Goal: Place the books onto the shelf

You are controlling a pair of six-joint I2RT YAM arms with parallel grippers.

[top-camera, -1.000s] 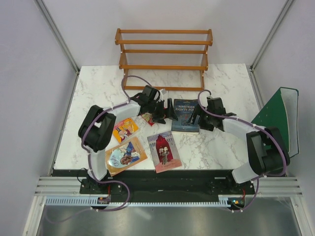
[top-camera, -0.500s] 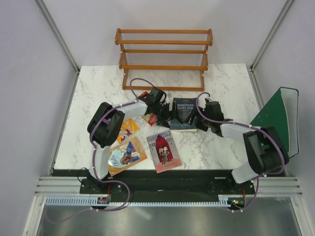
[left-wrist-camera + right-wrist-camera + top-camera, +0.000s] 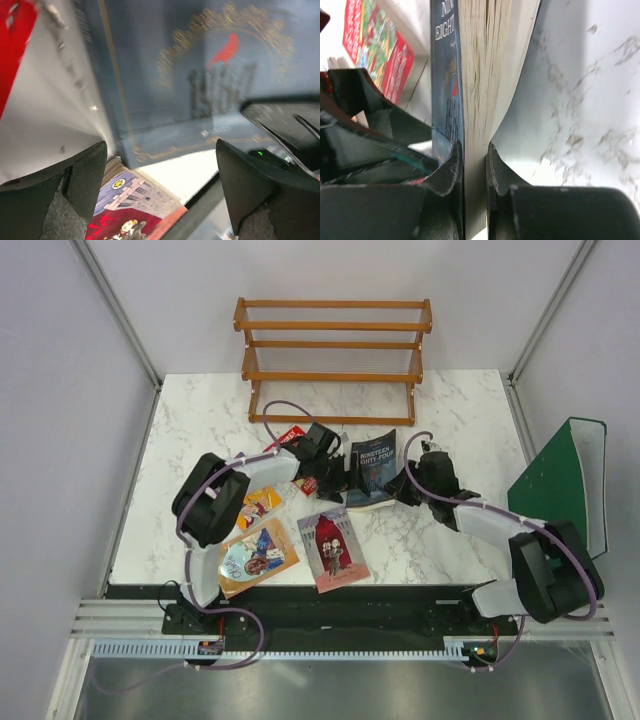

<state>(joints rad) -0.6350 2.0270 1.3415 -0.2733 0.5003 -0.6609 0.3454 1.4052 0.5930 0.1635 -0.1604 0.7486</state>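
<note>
The dark blue book stands tilted up on its edge at mid-table, its cover facing my left gripper. My right gripper is shut on its right edge, with the page block pinched between the fingers. My left gripper is open just left of that book, holding nothing. A red book lies partly under the left arm. The purple and orange book, the orange book and the pink book lie flat near the front. The wooden shelf stands empty at the back.
A large green binder leans at the table's right edge. Grey walls close in the table on three sides. The red book shows beyond the left gripper in the right wrist view, and the pink book lies below the left fingers.
My right gripper has closed on the dark blue book's edge and tipped the book up from lying flat. The left gripper has slid right, close to the book's cover.
</note>
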